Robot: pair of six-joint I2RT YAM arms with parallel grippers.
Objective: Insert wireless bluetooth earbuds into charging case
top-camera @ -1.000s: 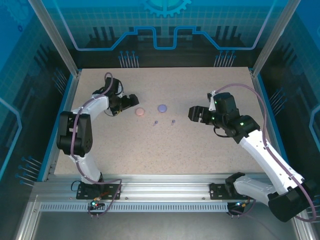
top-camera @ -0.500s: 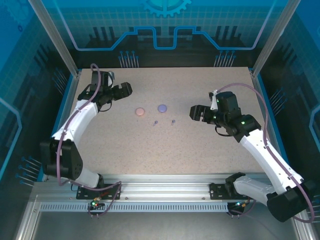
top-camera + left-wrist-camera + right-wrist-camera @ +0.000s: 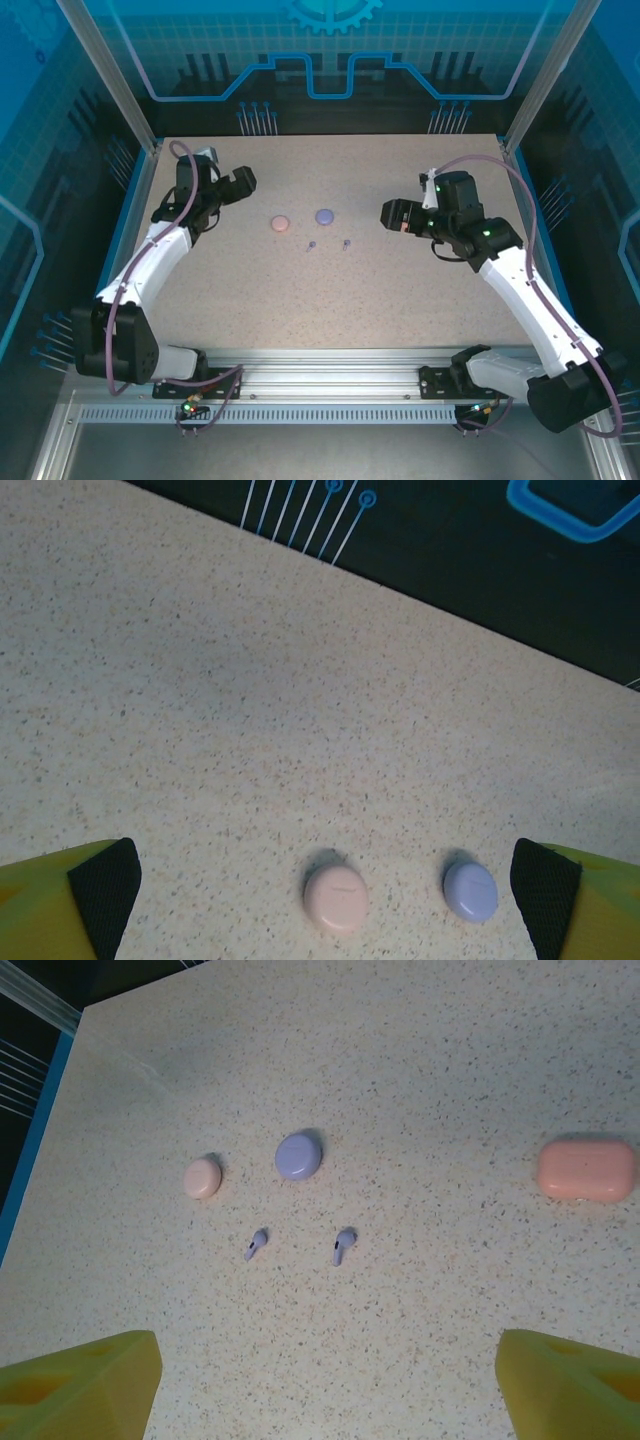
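Note:
Two tiny purple earbuds (image 3: 256, 1243) (image 3: 344, 1245) lie loose on the speckled table, also seen as the earbuds (image 3: 311, 244) (image 3: 346, 243) from above. Just beyond them sit a closed purple case (image 3: 298, 1155) (image 3: 324, 215) and a closed pink case (image 3: 203, 1177) (image 3: 281, 223). A salmon-orange case (image 3: 586, 1169), shut, lies farther right. My right gripper (image 3: 330, 1385) (image 3: 391, 214) hovers open right of the buds, nothing between its fingers. My left gripper (image 3: 240, 182) (image 3: 325, 895) is open and empty, left of the pink case (image 3: 336, 898) and purple case (image 3: 470, 891).
The table's far edge and dark back wall (image 3: 480, 570) lie beyond the cases. A blue side rail (image 3: 35, 1130) runs along the table's left edge. Bare tabletop (image 3: 330, 300) stretches between the buds and the arm bases.
My left arm has swung away from the pink case toward the far left of the table, gripper still open. My right gripper has drifted slightly toward the back.

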